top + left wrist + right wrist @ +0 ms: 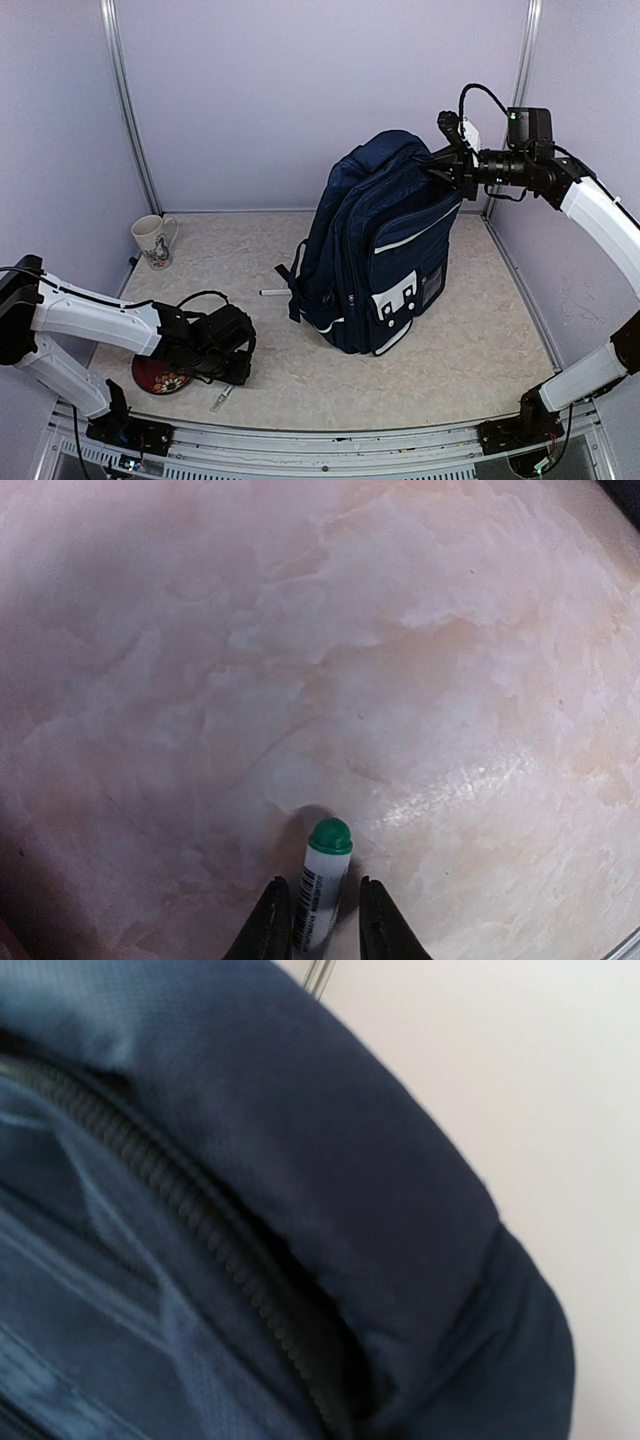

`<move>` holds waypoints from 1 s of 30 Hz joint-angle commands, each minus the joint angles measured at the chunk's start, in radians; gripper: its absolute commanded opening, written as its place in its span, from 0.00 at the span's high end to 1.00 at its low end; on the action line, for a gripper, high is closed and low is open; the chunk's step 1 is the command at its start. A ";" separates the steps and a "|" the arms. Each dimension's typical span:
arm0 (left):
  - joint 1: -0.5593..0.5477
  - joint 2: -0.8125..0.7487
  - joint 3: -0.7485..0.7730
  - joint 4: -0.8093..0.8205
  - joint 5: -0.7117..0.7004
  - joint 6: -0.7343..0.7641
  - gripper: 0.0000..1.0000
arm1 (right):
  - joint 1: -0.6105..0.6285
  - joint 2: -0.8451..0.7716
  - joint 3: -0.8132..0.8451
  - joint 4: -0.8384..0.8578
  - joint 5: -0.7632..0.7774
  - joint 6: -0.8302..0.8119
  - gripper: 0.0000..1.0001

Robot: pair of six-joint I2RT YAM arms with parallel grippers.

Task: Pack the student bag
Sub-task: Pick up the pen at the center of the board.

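Observation:
The student bag (375, 255), navy with white trim, stands upright mid-table. My right gripper (452, 165) is at its top right edge, pinched on the fabric, which is drawn out toward it. The right wrist view shows navy cloth and a zipper (235, 1260); no fingers show there. My left gripper (318, 885) is low over the table near the front left. A white marker with a green cap (327, 860) lies between its fingers (272, 925). The jaws are drawn in close. The left finger touches the marker, and a thin dark gap remains at the right one. The marker lies slightly askew.
A patterned mug (154, 241) stands at the back left. A white pen (275, 292) lies just left of the bag's base. A dark red round plate (157, 378) sits under my left arm. Purple walls close in the table on three sides.

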 commanded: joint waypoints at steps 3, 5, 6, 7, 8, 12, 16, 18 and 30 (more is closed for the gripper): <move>-0.114 0.102 0.028 -0.236 0.085 -0.034 0.65 | -0.003 -0.008 0.005 -0.027 -0.053 0.033 1.00; -0.136 0.128 0.056 -0.286 0.091 -0.034 0.63 | -0.003 -0.007 0.006 -0.029 -0.055 0.034 1.00; -0.146 0.141 0.065 -0.313 0.097 -0.032 0.63 | -0.003 -0.008 0.006 -0.030 -0.055 0.035 1.00; -0.157 0.153 0.075 -0.340 0.098 -0.032 0.61 | -0.002 -0.009 0.007 -0.032 -0.057 0.034 1.00; -0.169 0.165 0.084 -0.367 0.095 -0.033 0.58 | -0.002 -0.010 0.006 -0.032 -0.057 0.033 1.00; -0.217 0.216 0.125 -0.483 0.050 -0.044 0.53 | -0.002 -0.014 0.003 -0.034 -0.058 0.032 1.00; -0.244 0.221 0.143 -0.523 0.068 -0.046 0.54 | -0.002 -0.006 0.009 -0.039 -0.058 0.033 1.00; -0.245 0.209 0.131 -0.523 0.077 -0.036 0.56 | -0.003 -0.007 0.008 -0.039 -0.062 0.033 1.00; -0.222 0.137 0.073 -0.392 0.083 0.001 1.00 | -0.003 -0.018 0.017 -0.045 -0.060 0.037 1.00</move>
